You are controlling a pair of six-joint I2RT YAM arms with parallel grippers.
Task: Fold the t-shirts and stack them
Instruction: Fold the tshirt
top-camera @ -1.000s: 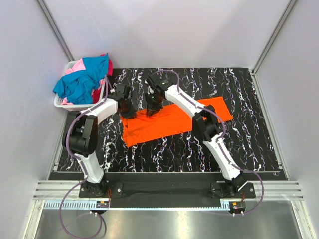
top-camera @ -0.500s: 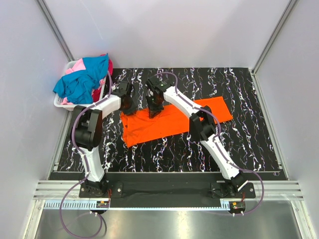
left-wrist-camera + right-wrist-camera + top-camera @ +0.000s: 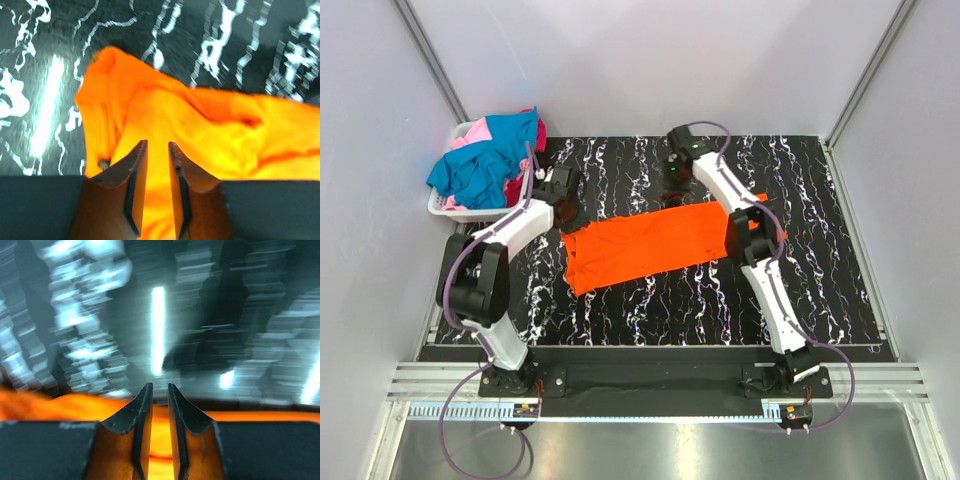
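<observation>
As orange t-shirt (image 3: 660, 240) lies flat | left end effector (image 3: 157, 144) over it (grip unclear)

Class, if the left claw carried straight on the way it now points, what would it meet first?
Probably the bright orange cloth t-shirt: the left claw points at its bunched fabric just beyond the tips, though depth is hard to judge.

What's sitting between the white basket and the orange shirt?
Only the left gripper, over bare marbled table; the top view shows it.
</observation>
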